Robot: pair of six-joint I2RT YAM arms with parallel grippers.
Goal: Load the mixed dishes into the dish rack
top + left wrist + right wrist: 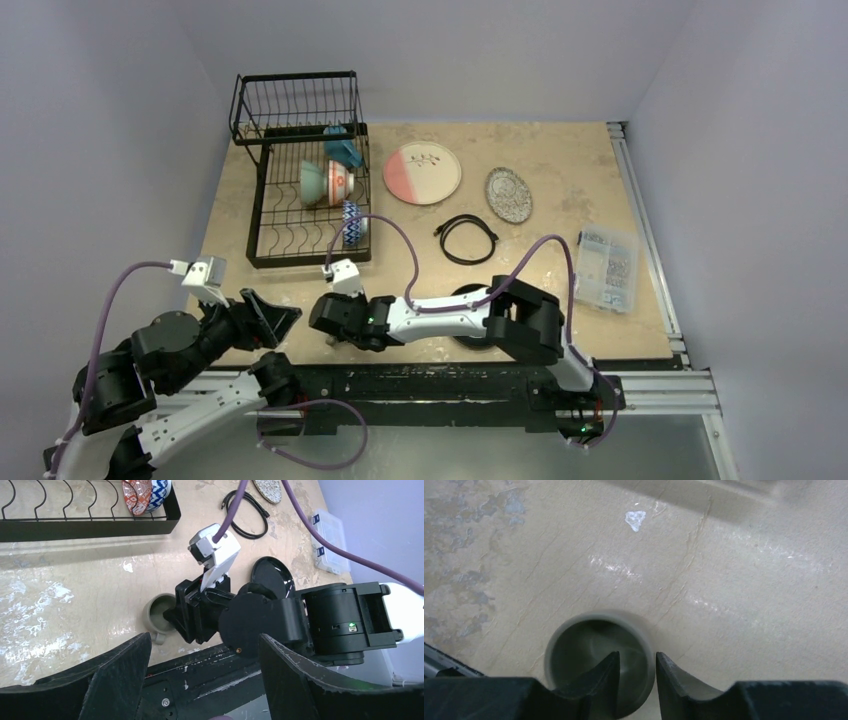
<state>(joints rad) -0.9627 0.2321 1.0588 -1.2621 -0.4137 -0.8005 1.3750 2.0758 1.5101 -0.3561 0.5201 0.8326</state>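
The small grey cup (574, 645) stands upright on the table near the front edge. My right gripper (637, 655) straddles its right wall, one finger inside and one outside, with a little gap left at the wall. From the left wrist the cup (156, 612) shows half hidden behind that gripper. My left gripper (205, 637) hangs open and empty by the front rail (285, 320). The dish rack (262, 262) holds a mint-green bowl (312, 183), a red-patterned bowl (340, 183) and a blue-handled mug (343, 150).
On the table lie the pink-and-white plate (422, 172) and the speckled grey plate (508, 194). The black plate (468, 296) is partly under my right arm. A black coiled cable (467, 239) and a clear parts box (607, 268) lie to the right.
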